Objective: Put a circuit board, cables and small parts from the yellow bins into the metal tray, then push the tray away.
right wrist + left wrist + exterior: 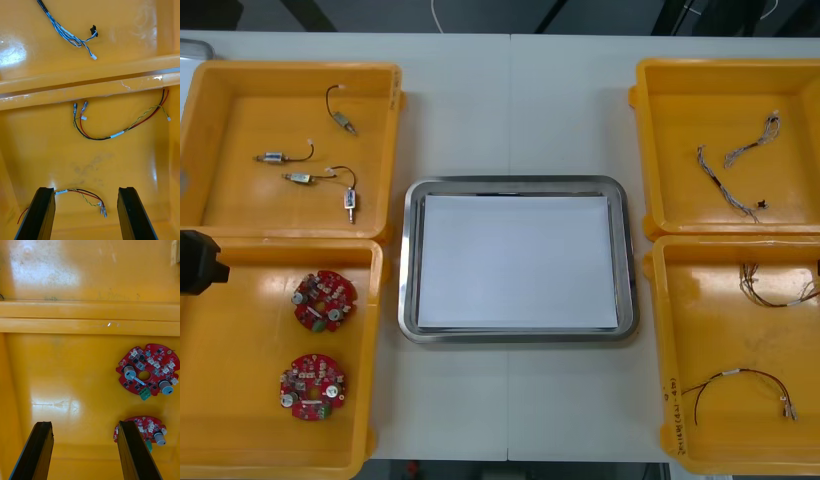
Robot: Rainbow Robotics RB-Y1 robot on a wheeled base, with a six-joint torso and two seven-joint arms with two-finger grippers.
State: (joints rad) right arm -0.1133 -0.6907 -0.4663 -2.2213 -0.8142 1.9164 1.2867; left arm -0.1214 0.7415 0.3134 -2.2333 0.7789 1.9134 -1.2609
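The metal tray (409,262), white inside, lies mid-table with nothing in it. Two round red circuit boards (324,300) (311,386) lie in the near left yellow bin (230,400). My left gripper (86,450) hangs open above that bin's floor. One board (148,369) lies beyond its finger (137,450), and the other board (144,429) is partly behind that finger. My right gripper (84,212) is open over the near right bin (720,330), with a red and yellow cable (80,195) on the floor between its fingers. A second such cable (120,125) lies farther ahead.
The far left bin (240,110) holds several small metal parts (275,157) with black leads. Twisted blue and white cables (725,185) (67,33) lie in the far right bin (680,120). My left arm (195,262) shows at the table's left edge.
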